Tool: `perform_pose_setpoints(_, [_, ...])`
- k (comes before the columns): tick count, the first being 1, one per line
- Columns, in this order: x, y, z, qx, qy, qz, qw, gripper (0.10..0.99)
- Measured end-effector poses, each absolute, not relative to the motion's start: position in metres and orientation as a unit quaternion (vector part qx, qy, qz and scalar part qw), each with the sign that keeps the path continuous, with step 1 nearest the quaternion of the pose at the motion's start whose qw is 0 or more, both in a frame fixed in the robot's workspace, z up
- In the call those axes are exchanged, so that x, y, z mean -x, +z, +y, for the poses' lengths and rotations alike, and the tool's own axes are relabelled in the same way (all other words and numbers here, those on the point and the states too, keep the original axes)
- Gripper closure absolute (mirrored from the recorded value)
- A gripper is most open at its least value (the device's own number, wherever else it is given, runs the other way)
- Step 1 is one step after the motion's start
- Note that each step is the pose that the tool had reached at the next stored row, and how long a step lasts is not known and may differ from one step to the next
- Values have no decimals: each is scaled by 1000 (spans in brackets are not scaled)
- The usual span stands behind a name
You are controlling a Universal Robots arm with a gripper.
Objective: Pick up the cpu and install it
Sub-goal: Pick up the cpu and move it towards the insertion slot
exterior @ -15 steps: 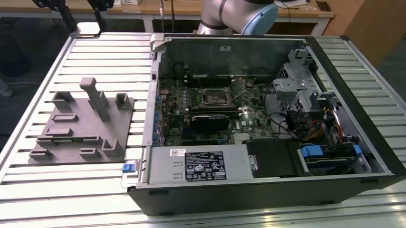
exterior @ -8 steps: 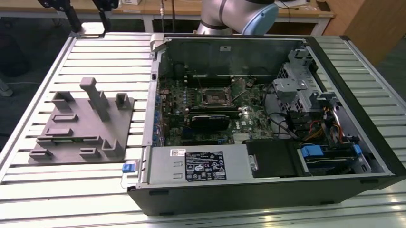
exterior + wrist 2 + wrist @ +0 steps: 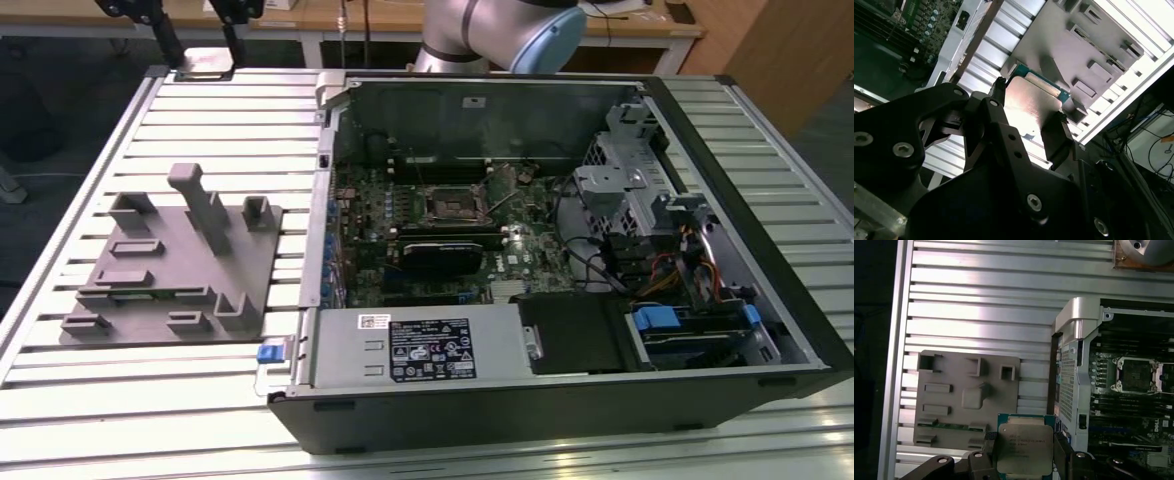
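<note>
1 gripper (image 3: 1024, 460): its 2 black fingers (image 3: 1060, 455) are clamped on 1 cpu (image 3: 1024, 447) at opposite edges. Silvery top faces the first wrist cam; green edge shows in the second wrist view. Cpu is up in the air, outside the 1 open PC case (image 3: 1081, 365), on its fixture side. Below: 1 grey fixture plate (image 3: 966, 405) w/ several raised blocks, flat on 1 slatted alu table (image 3: 979, 290), just beside the case wall. Inside the case: 1 square-framed socket (image 3: 1136, 375) on 1 mobo (image 3: 1124, 415), well apart from cpu. Exterior view: 1 arm (image 3: 494, 30) beyond the case's far wall.
</note>
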State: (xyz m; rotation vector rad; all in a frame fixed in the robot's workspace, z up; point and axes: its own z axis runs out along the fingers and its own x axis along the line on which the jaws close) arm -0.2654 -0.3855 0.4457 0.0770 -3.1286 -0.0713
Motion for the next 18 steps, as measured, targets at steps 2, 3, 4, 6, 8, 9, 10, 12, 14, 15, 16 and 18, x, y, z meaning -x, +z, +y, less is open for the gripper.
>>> perform_pose_setpoints(2, [263, 446, -385, -25, -23, -999, 6, 545])
perform_pose_setpoints(3, [262, 446, -385, -25, -23, -999, 6, 545])
perform_pose_setpoints(4, [260, 446, -385, -25, -23, -999, 6, 545])
perform_pose_setpoints(6, [258, 446, -385, -25, -23, -999, 6, 545])
perform_pose_setpoints(8, [255, 446, -385, -25, -23, -999, 6, 545])
perform_pose_setpoints(9, [254, 446, -385, -25, -23, -999, 6, 545])
perform_pose_setpoints(10, [253, 446, -385, -25, -23, -999, 6, 545])
perform_pose_setpoints(12, [250, 446, -385, -25, -23, -999, 6, 545])
perform_pose_setpoints(14, [248, 446, -385, -25, -23, -999, 6, 545])
perform_pose_setpoints(15, [246, 446, -385, -25, -23, -999, 6, 545])
perform_pose_setpoints(16, [245, 446, -385, -25, -23, -999, 6, 545])
perform_pose_setpoints(18, [242, 446, -385, -25, -23, -999, 6, 545])
